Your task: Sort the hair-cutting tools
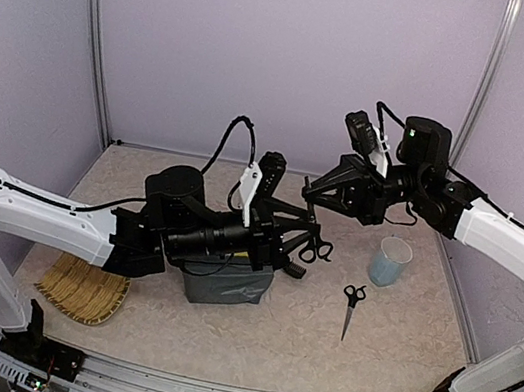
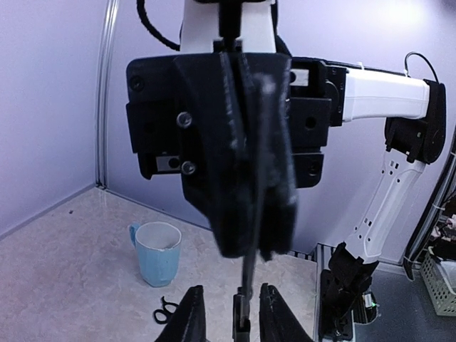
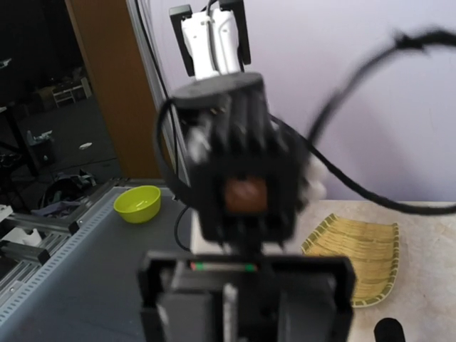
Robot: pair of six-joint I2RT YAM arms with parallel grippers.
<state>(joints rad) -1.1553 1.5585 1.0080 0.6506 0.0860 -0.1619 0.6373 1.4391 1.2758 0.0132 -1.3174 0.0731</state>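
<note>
One pair of black-handled scissors point(image 1: 318, 250) hangs in the air over the middle of the table, handles lowest. My right gripper point(image 1: 309, 195) is shut on its blade point(image 2: 249, 274), seen head-on in the left wrist view. My left gripper point(image 2: 231, 288) faces it, its fingers point(image 2: 191, 313) standing apart on either side of the blade without touching it. A second pair of scissors point(image 1: 351, 306) lies flat on the table near the cup, and its handles point(image 2: 165, 310) show in the left wrist view. The right wrist view is blurred and filled by the left arm's wrist.
A grey fabric pouch point(image 1: 227, 281) sits under the left arm, with a small black item point(image 1: 295, 268) beside it. A blue cup point(image 1: 391, 261) stands at the right. A woven bamboo tray point(image 1: 83, 291) lies front left. A green bowl point(image 3: 139, 203) sits off the table.
</note>
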